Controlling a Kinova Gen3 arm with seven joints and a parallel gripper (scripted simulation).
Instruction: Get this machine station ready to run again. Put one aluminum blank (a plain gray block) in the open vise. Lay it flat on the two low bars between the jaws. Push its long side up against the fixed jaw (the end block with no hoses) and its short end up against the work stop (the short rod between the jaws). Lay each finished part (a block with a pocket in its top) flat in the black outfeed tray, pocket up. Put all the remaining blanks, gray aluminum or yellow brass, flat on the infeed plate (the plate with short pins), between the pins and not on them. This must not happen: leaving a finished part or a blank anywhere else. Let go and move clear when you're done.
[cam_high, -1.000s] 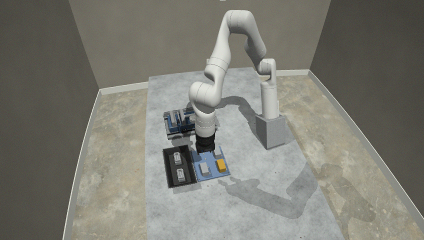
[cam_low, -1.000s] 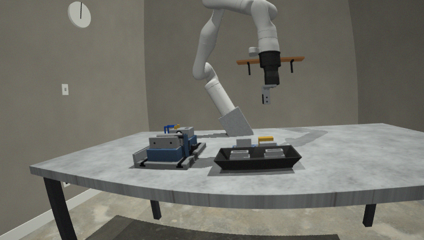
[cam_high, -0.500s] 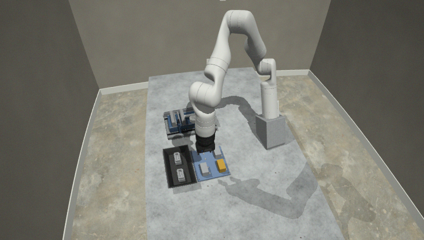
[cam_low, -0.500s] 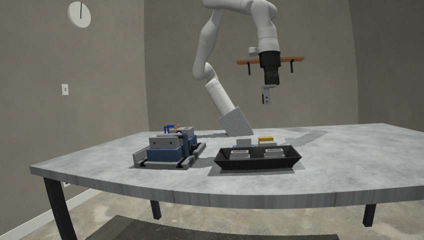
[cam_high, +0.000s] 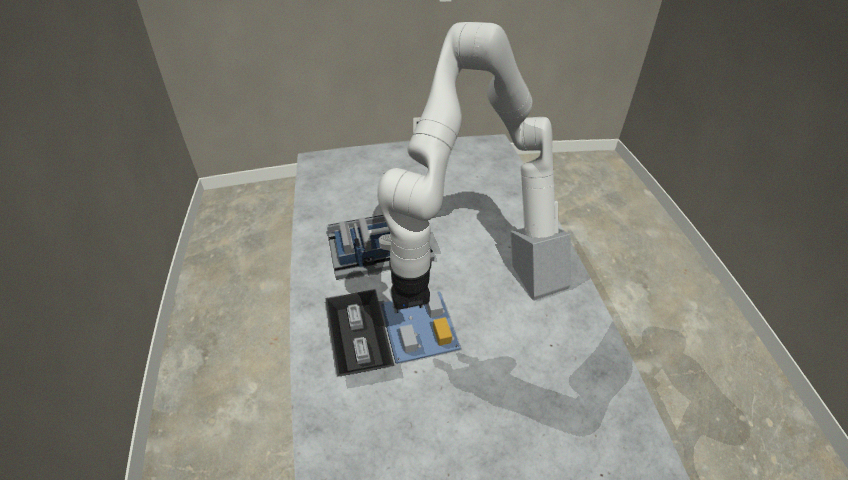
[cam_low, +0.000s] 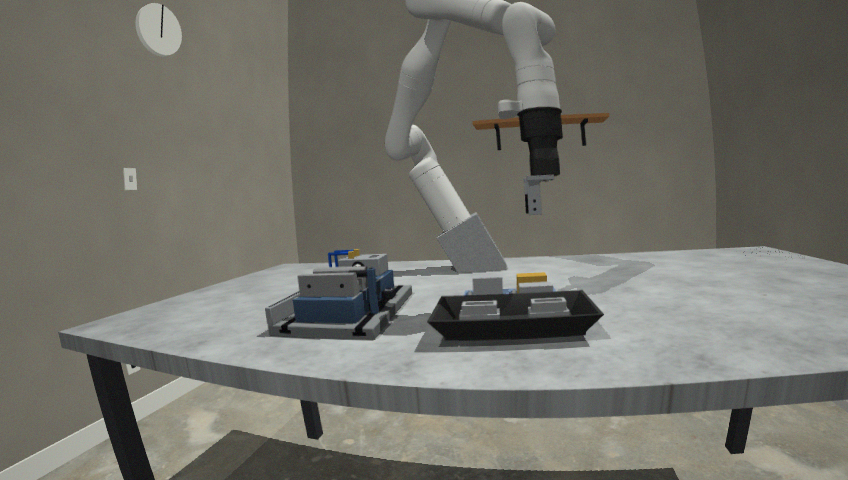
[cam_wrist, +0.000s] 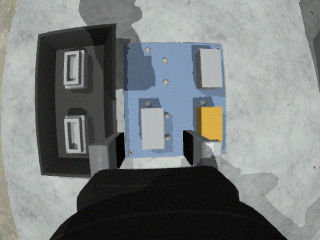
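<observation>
1. The table (cam_low: 684, 309) spreads well below the gripper (cam_low: 533, 205), which hangs high above it with its fingers spread to their widest and nothing between them.
2. The vise (cam_low: 333, 297) stands out of sight beyond the top edge of the wrist view, apart from the plate. Whether a block already lies between its jaws cannot be told, since the arm hides most of it from above.
3. The black tray (cam_wrist: 47, 103) sits below and to the left in the wrist view. It holds two pocketed parts (cam_wrist: 74, 68) (cam_wrist: 74, 134), both flat and pocket up, so that share of the job looks done.
4. The blue plate with pins (cam_wrist: 176, 60) lies directly under the tool. On it rest two gray blocks and one yellow one, all flat.
5. The near gray block (cam_wrist: 152, 127) sits almost straight beneath the open fingers, with a pin just beside its right edge. It is judged the likeliest pick for the vise.
6. The far gray block (cam_wrist: 211, 68) lies ahead and to the right.
7. The yellow block (cam_wrist: 211, 123) lies right of the near gray one, roughly in the right finger's line.
8. Handling, as a judgement: the gray block is rigid metal, fairly heavy for its size, with smooth and likely slippery faces. Gripping across its two long sides, at mid-length, should keep it level, and the descent must avoid the neighbouring pin.
</observation>
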